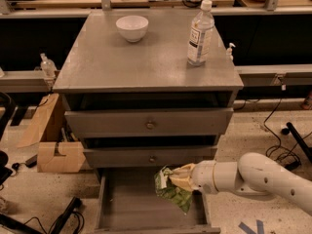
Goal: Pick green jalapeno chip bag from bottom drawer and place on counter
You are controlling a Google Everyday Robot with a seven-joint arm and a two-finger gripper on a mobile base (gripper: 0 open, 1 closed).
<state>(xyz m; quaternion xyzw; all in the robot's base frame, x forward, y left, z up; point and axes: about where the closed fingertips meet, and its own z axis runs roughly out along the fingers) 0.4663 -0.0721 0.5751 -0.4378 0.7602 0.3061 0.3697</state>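
Green jalapeno chip bag is pinched in the claw, over the right half of the bottom drawer, approx 3 o'clock from the drawer's centre. Bag hangs crumpled, top edge up near the middle drawer front, lower tip pointing down toward the plank floor; can't tell if the tip touches the planks. Claw comes in from 3 o'clock w/ tan fingers closed down onto the bag's right side, nothing else in its grip. White arm runs off toward the frame's right edge at approx 4 o'clock, crossing over the drawer's right wall.

Bottom drawer is pulled out toward the camera, lowest of three. Middle drawer and top drawer above it each have one knob and a dark gap over the front.

Tabletop of the cabinet carries a white bowl at approx 11 o'clock from its centre and a water bottle w/ white cap, upright, at approx 2 o'clock; the two are well apart.

Cardboard box sits on the floor at 9 o'clock of the cabinet. Black cables lie on the floor at 3 o'clock.
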